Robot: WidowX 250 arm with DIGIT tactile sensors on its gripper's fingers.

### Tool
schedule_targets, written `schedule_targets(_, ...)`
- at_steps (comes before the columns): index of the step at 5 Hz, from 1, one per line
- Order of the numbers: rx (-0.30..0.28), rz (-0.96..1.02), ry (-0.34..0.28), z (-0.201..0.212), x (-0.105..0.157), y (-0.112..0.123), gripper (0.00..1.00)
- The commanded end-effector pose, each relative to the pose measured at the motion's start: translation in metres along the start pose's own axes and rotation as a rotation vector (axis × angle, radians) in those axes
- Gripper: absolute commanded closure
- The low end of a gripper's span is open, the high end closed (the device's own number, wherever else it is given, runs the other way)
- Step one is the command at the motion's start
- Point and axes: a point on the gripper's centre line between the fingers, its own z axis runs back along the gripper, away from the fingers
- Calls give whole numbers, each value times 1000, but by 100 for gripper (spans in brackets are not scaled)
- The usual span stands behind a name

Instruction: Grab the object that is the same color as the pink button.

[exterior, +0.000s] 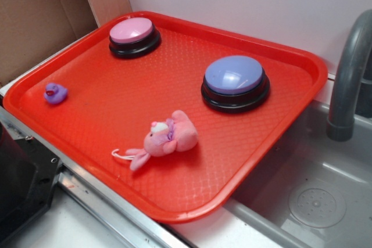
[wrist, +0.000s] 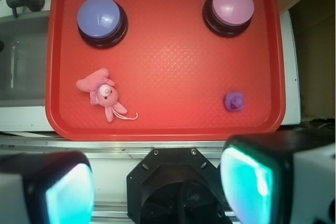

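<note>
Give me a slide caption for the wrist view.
Open gripper above red tray holding pink bunny, duck, two buttons.

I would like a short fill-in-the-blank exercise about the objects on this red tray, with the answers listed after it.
1. The plush bunny has the same color as the button with the ____ top.
2. All four objects rest on a ____ tray.
3. The tiny duck is ____ in color.
4. The gripper is open and holds ____.

Answers: pink; red; purple; nothing
</note>
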Motion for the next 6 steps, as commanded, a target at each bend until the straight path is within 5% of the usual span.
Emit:
schedule_targets(1, 0, 0, 0, 0, 0, 0, 0)
schedule_targets(2, -110, -243, -40, -20, 17, -42, 0)
schedule_targets(3, -134, -465, -5, -52, 24, -70, 0)
schedule_targets(5, -93, -646, 88, -126, 32, -92, 0)
schedule_targets(6, -28, -653, 137, -151, 26, -92, 0)
